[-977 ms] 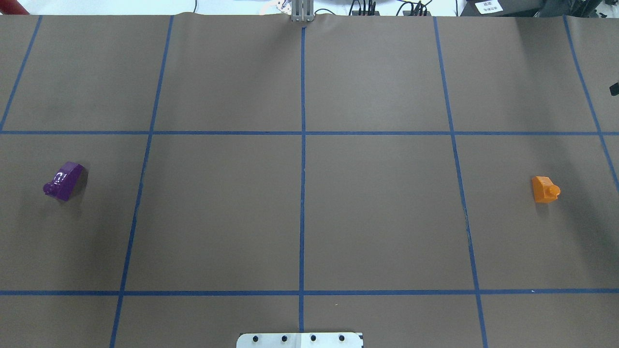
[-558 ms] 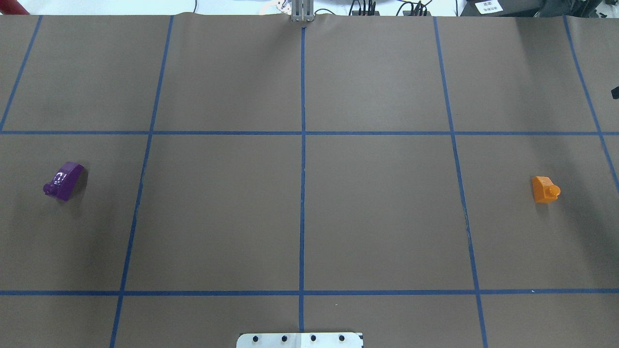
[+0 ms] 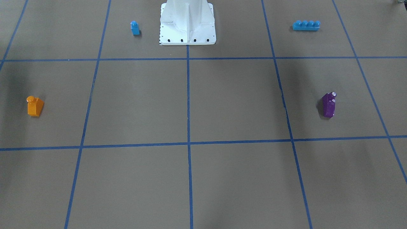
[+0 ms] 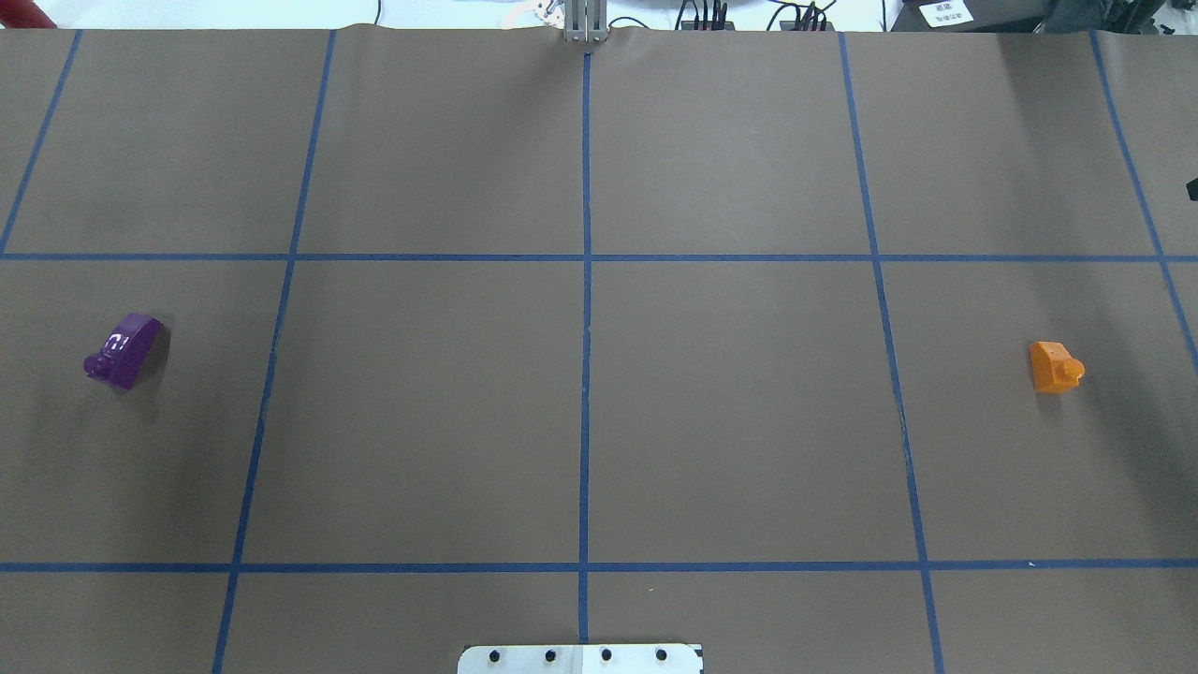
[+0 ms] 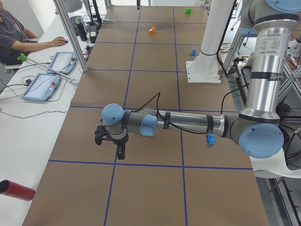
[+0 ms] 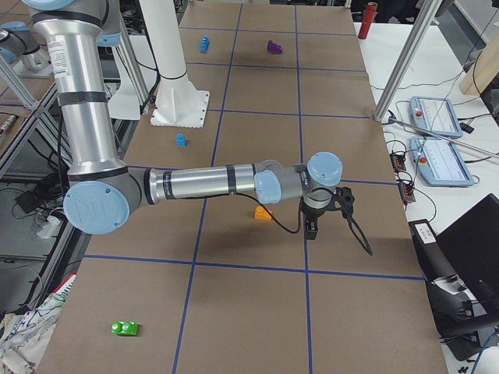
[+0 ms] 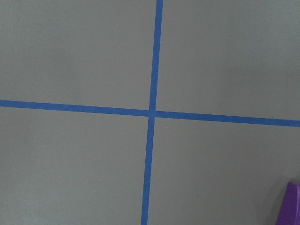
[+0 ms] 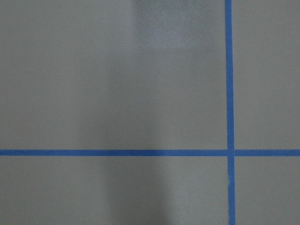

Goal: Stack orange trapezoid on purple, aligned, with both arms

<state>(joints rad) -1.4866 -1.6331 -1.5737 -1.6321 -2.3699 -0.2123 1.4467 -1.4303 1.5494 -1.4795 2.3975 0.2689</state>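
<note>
The purple [image 4: 124, 350] sits far left on the bench [image 4: 749, 421], left hand [image 5: 110, 143] hovering near it; orange trapezoid [image 4: 1055, 366] far right by the right hand [image 6: 326, 212]. Can't tell if either hand is open or closed. Risk imo: glossy sloped sides slipping in a pinch, so studs misalign. Surface is brown paper [image 4: 421, 402] with a blue tape grid [image 4: 586, 257]; operator [image 5: 14, 37] at a side desk [image 5: 28, 108].

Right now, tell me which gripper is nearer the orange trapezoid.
Right. The right gripper hangs just beside the orange trapezoid; the left gripper is far off, by the purple block.
</note>
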